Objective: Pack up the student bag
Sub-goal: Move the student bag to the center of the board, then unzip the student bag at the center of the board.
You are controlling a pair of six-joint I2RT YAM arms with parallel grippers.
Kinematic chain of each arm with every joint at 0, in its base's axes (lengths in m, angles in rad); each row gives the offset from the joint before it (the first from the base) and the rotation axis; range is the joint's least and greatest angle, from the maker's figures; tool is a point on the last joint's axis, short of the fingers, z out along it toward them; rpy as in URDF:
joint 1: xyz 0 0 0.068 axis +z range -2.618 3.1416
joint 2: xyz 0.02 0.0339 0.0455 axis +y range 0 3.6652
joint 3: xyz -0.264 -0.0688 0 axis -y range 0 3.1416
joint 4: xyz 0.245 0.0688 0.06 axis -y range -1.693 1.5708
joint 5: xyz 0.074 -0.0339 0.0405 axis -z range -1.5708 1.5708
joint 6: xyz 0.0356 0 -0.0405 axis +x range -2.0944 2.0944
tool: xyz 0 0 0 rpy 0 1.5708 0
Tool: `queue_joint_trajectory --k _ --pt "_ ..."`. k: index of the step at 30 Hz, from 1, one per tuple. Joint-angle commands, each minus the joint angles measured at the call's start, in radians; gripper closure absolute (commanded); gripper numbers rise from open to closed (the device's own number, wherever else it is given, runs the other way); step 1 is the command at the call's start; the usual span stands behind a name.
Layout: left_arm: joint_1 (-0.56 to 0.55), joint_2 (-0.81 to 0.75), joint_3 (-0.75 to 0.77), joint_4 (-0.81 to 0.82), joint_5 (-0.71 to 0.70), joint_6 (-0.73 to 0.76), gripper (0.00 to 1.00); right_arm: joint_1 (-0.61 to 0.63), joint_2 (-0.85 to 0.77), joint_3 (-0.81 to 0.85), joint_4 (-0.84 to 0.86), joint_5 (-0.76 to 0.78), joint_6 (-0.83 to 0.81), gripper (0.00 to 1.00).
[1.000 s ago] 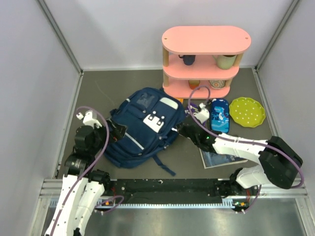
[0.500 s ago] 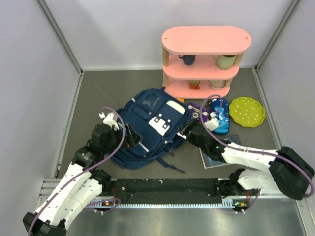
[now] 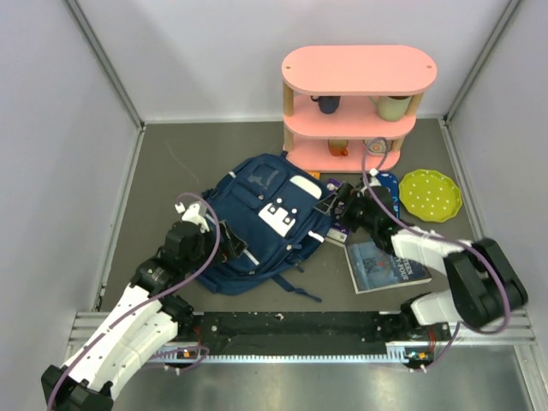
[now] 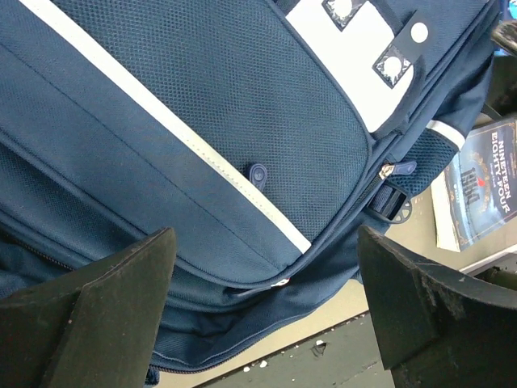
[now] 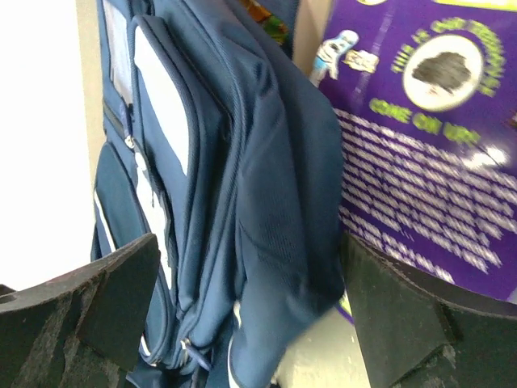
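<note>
The student bag (image 3: 265, 218), navy blue with white patches and a thin white stripe, lies flat on the grey table. It fills the left wrist view (image 4: 210, 121) and stands as a folded side in the right wrist view (image 5: 242, 186). My left gripper (image 3: 231, 248) is open at the bag's near left edge, and its fingers (image 4: 89, 307) straddle the lower seam without touching it. At the bag's right side my right gripper (image 3: 336, 205) is open, the bag's side panel loose between its fingers (image 5: 404, 323).
A purple book (image 3: 340, 190) (image 5: 420, 121) lies against the bag's right side. A dark paperback (image 3: 385, 265) (image 4: 485, 186) lies nearer me on the right. A blue pencil case (image 3: 387, 181), a green plate (image 3: 430, 194) and a pink shelf (image 3: 358, 103) holding cups stand at the back right.
My right gripper has opened and moved away from me along the bag's right side. The bag has shifted slightly right. My left gripper has moved in to the bag's near left edge.
</note>
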Motion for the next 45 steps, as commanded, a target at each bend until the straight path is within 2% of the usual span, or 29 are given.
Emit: queue_joint_trajectory --k 1,7,13,16,17,20,23,24,26,27,29,30,32,36,38,43,45 --pt "-0.003 -0.015 -0.026 0.072 0.023 -0.006 0.03 -0.042 0.155 0.085 0.162 -0.269 -0.056 0.10" --pt "-0.003 -0.001 -0.115 0.155 0.060 -0.064 0.02 -0.045 0.322 0.091 0.259 -0.382 -0.019 0.11" --pt "-0.003 0.065 -0.140 0.232 0.107 -0.047 0.02 -0.010 0.364 0.070 0.309 -0.427 -0.023 0.12" --pt "-0.003 0.075 -0.124 0.247 0.118 -0.030 0.02 0.012 0.386 0.084 0.377 -0.441 0.022 0.39" --pt "-0.003 0.072 -0.111 0.243 0.121 -0.026 0.02 0.021 0.384 0.087 0.397 -0.442 0.051 0.62" --pt "-0.003 0.048 -0.071 0.220 0.112 -0.010 0.02 0.035 0.361 0.087 0.443 -0.415 0.141 1.00" --pt "-0.003 0.034 0.001 0.172 0.072 0.016 0.02 0.061 0.272 0.068 0.446 -0.308 0.227 1.00" --pt "-0.003 0.031 0.026 0.123 0.058 0.034 0.02 0.073 0.195 0.068 0.417 -0.227 0.243 1.00" --pt "-0.005 0.020 0.090 0.092 0.028 0.057 0.02 0.107 0.114 0.091 0.272 -0.119 0.264 1.00" --pt "-0.005 0.014 0.109 0.076 0.015 0.072 0.02 0.148 0.031 0.111 0.209 0.003 0.266 1.00" --pt "-0.008 0.008 0.156 0.069 -0.006 0.077 0.02 0.196 -0.040 0.168 -0.008 0.141 0.302 1.00" --pt "-0.011 0.011 0.175 0.066 -0.011 0.079 0.02 0.231 -0.070 0.177 -0.052 0.274 0.322 1.00" --pt "-0.041 0.037 0.216 0.065 -0.020 0.077 0.02 0.243 -0.137 0.188 -0.145 0.367 0.403 1.00" --pt "-0.222 0.065 0.241 0.066 -0.199 0.065 0.02 0.245 -0.211 0.182 -0.249 0.537 0.533 1.00" --pt "-0.294 0.075 0.241 0.074 -0.261 0.050 0.02 0.248 -0.236 0.186 -0.284 0.567 0.580 1.00" --pt "-0.605 0.118 0.253 0.091 -0.518 0.037 0.02 0.248 -0.228 0.214 -0.329 0.608 0.628 1.00" --pt "-0.720 0.152 0.259 0.085 -0.578 0.019 0.02 0.249 -0.222 0.225 -0.327 0.607 0.628 1.00"
